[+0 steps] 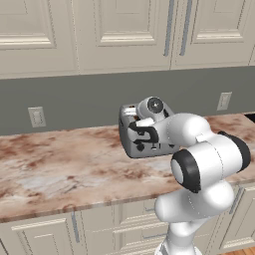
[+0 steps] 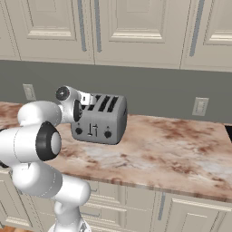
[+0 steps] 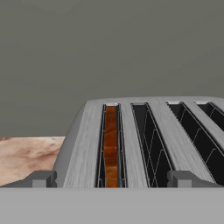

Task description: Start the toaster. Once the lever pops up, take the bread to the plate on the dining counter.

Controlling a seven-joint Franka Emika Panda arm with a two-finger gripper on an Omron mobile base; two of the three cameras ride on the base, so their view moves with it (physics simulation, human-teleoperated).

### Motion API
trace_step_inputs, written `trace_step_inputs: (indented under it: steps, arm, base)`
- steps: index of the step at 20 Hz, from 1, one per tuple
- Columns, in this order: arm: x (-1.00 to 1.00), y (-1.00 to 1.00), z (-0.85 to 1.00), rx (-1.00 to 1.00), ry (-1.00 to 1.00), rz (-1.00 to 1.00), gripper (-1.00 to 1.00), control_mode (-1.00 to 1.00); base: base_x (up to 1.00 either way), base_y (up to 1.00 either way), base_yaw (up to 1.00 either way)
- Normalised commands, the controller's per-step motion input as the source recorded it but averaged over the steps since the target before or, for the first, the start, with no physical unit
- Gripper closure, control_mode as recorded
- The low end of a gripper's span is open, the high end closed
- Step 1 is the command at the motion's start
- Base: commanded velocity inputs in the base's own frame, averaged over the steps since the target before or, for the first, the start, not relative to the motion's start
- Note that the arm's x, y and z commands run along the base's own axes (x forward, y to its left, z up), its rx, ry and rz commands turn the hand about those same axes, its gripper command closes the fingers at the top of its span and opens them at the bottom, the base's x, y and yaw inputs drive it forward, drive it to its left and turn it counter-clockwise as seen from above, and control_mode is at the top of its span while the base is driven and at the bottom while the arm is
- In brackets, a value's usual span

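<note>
Gripper (image 3: 112, 179): jaws spread wide, nothing held.
Bread: orange-brown slice (image 3: 111, 146) seated in leftmost slot of boxy silver-grey toaster (image 3: 144, 140), just ahead of fingertips (image 3: 41, 179).

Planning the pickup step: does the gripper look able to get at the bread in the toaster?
Probably yes: the open gripper hangs over the toaster, and the bread stands uncovered in its slot.

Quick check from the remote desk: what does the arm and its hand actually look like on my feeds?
The arm is glossy white with rounded, bulbous links and black bands at the joints. A round grey cap with a dark centre sits at the wrist. The hand ends in two small blocky dark grey fingertips.
</note>
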Motion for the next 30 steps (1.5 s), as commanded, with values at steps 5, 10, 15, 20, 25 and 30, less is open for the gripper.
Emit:
trace_step_inputs:
  steps: [5, 10, 15, 20, 25, 30]
  arm:
    - [0.00, 0.00, 0.00, 0.00, 0.00, 0.00, -1.00, -1.00]
    - [0.00, 0.00, 0.00, 0.00, 0.00, 0.00, -1.00, -1.00]
    - [0.00, 0.00, 0.00, 0.00, 0.00, 0.00, -1.00, -1.00]
    - [0.00, 0.00, 0.00, 0.00, 0.00, 0.00, -1.00, -1.00]
    - [0.00, 0.00, 0.00, 0.00, 0.00, 0.00, -1.00, -1.00]
    - [0.00, 0.00, 0.00, 0.00, 0.00, 0.00, -1.00, -1.00]
  base:
    - [0.00, 0.00, 0.00]
    - [0.00, 0.00, 0.00]
    - [0.00, 0.00, 0.00]
    - [0.00, 0.00, 0.00]
    - [0.00, 0.00, 0.00]
    - [0.00, 0.00, 0.00]
